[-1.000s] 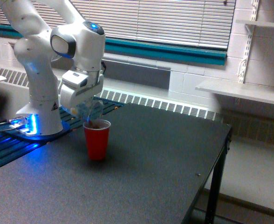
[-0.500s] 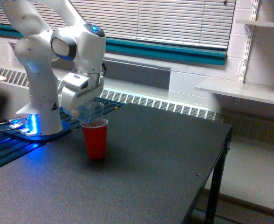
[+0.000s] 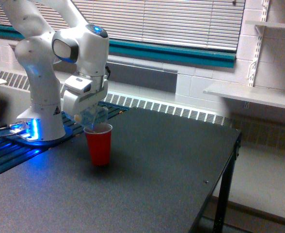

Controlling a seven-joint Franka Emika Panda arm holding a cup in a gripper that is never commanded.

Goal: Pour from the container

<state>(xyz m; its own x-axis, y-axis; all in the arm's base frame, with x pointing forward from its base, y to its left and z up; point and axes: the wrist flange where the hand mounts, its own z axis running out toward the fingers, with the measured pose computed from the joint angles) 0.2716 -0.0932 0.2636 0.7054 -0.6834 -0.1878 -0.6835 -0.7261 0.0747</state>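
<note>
The arm's gripper (image 3: pixel 90 114) holds the clear cup (image 3: pixel 93 116) tipped over, right above the mouth of the red cup (image 3: pixel 99 144). The fingers are closed on the clear cup's sides, though the cup is see-through and blurred, so the exact line of contact is hard to make out. The tilt looks deliberate: the clear cup's open end points down towards the red cup's rim, so whatever is inside should fall straight in rather than scatter. Holding it this low, just over or touching the rim, leaves little room for a spill. Whether anything is falling at this instant cannot be told, and how much remains in the clear cup is not visible either.

The red cup stands upright on the dark worktop (image 3: pixel 162 160), near the rear edge at the exterior view's left, close to the arm's white base (image 3: pixel 40 116). That spot keeps it within easy reach of the arm. The pour seems to be under way or near its end.
</note>
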